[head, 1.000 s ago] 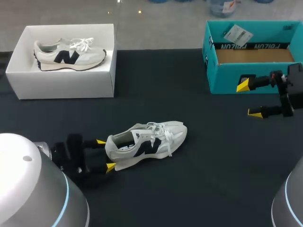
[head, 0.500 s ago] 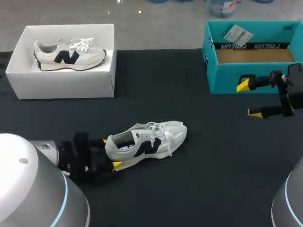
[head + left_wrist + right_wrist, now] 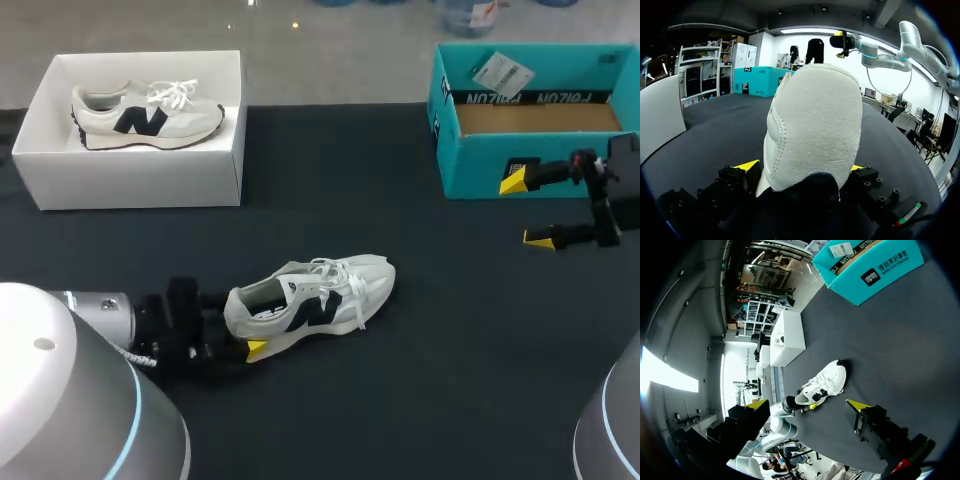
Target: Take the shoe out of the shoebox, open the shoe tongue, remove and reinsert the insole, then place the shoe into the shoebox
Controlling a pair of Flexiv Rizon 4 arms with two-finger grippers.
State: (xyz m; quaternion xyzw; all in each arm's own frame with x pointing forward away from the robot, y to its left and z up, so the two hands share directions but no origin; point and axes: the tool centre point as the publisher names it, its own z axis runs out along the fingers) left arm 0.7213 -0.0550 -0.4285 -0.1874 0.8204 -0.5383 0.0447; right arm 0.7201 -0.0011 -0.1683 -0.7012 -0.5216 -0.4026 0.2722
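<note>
A white sneaker (image 3: 310, 300) with a dark logo lies on its sole on the black table, toe pointing right. My left gripper (image 3: 238, 322) stands open around its heel, one yellow tip (image 3: 255, 348) showing beside the sole, the other hidden behind the heel. In the left wrist view the heel (image 3: 815, 130) fills the space between the fingers (image 3: 745, 166). My right gripper (image 3: 527, 210) hangs open and empty in front of the teal shoebox (image 3: 500, 165); from there the sneaker (image 3: 822, 385) lies well ahead.
A white shoebox (image 3: 130, 180) at the back left holds a second matching sneaker (image 3: 145, 115). The teal shoebox at the back right has a paper tag (image 3: 500, 70) on its rim.
My left gripper has slid right along the table, so the sneaker's heel now sits between its fingers. The sneaker and my right arm have not moved.
</note>
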